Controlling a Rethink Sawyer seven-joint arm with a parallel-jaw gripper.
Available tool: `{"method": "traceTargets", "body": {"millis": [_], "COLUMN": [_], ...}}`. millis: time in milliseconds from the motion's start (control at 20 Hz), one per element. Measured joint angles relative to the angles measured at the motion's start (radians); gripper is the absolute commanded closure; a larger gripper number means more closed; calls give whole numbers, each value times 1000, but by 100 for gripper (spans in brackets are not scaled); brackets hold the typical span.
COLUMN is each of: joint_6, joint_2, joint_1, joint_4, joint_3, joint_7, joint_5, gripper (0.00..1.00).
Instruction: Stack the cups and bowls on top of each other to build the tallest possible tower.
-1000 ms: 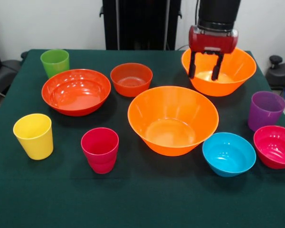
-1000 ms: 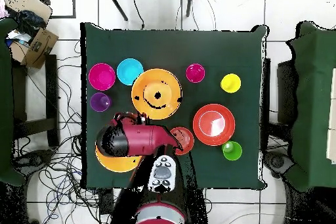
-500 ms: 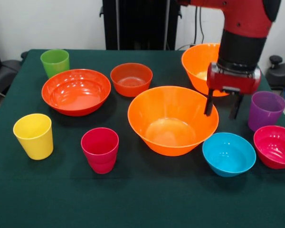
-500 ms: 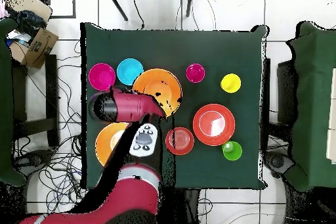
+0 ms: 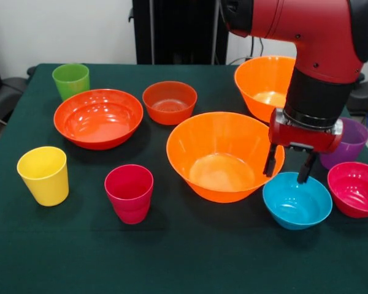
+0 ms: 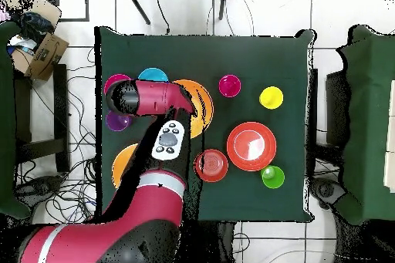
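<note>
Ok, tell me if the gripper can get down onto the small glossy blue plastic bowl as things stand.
Probably no: the big orange bowl's rim is in the way of the open gripper's left finger.

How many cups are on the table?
4: green cup at the far left corner, yellow cup near left, crimson-pink cup beside it, purple cup partly hidden behind the gripper.

Nothing here can be read: the cups, the bowls, the green tablecloth and the red arm carry no lettering, labels, brands or numbers that I can make out.
</note>
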Motion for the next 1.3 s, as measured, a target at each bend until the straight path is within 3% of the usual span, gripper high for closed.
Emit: {"method": "traceTargets", "body": {"millis": [750, 1300], "joint_6": [64, 98], "joint_2": [99, 129], "joint_1": [7, 9], "joint_4": [-182, -236], "joint_3": [-69, -79], "joint_7": [33, 33], "joint_5": [32, 33], "gripper": [0, 0]}}
